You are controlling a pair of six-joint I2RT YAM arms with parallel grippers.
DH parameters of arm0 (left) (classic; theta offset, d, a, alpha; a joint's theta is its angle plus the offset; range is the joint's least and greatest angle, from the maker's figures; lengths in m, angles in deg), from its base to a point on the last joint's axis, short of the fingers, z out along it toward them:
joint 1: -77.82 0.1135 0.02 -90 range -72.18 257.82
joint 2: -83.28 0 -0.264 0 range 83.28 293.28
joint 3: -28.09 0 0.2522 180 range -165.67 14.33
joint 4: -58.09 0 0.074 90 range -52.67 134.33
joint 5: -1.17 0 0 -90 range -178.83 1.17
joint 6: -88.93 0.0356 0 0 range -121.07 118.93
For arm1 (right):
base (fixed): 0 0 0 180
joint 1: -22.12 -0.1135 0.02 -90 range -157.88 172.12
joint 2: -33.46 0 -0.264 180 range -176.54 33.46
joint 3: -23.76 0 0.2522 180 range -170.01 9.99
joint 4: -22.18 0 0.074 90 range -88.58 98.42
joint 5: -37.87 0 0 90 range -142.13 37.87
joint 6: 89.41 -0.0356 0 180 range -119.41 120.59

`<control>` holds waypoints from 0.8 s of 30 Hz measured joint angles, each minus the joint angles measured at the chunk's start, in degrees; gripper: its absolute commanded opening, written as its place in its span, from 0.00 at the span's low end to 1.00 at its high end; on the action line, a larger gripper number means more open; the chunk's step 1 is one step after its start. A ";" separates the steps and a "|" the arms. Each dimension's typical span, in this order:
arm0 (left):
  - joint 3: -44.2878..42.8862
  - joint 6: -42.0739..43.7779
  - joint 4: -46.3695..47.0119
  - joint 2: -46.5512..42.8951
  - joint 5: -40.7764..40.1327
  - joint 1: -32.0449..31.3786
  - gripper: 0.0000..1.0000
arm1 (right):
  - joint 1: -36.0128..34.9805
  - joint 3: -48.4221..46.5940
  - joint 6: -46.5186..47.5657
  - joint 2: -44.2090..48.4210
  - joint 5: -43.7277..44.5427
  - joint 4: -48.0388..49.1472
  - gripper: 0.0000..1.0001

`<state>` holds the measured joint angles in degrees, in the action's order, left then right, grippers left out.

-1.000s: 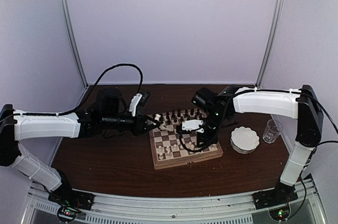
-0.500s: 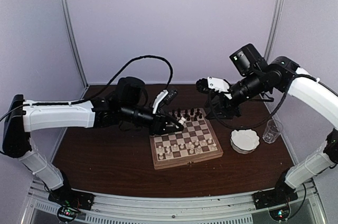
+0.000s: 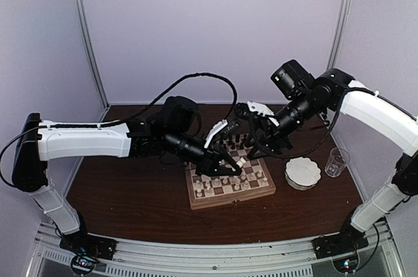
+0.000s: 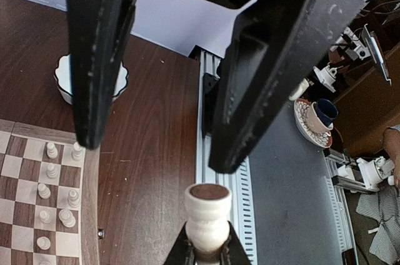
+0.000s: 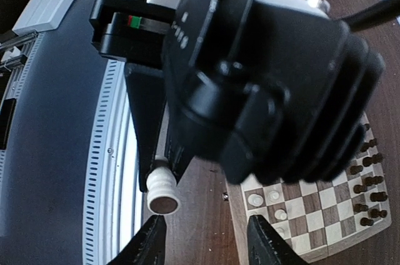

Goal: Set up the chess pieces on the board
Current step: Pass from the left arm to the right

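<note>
A cream-white chess piece (image 4: 207, 214), smooth and turned, is gripped at its narrow end by the nearly closed left jaws above the checkered wooden board (image 3: 225, 198). Its long axis is pointed, dark round base first, toward the right jaws, which are held partly open and empty just in front of it.

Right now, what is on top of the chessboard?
Cream pieces stand on the board's near rows, dark pieces along the far edge. From above, the left end effector, gripping one cream piece, and the open right end effector hide some middle squares.
</note>
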<state>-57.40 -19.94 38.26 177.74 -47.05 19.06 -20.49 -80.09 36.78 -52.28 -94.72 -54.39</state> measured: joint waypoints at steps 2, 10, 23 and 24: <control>-0.02 0.00 0.00 0.00 -0.02 -0.13 0.10 | 0.00 0.44 -1.03 -0.04 -1.77 -0.02 0.47; -0.02 -0.02 0.48 0.00 -0.57 -0.24 0.10 | 0.00 3.26 -4.63 0.09 -8.11 0.46 0.43; -0.02 -0.09 2.93 0.04 -0.59 -0.57 0.10 | 0.42 4.33 -7.54 0.09 -12.74 2.05 0.21; -0.02 -0.09 3.02 0.04 -0.61 -0.59 0.10 | 0.59 4.42 -7.72 0.09 -12.96 2.23 0.20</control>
<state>-57.42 -20.03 41.28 177.78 -47.66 18.47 -19.90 -75.67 29.06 -52.19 -107.68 -52.16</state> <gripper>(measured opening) 0.118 0.238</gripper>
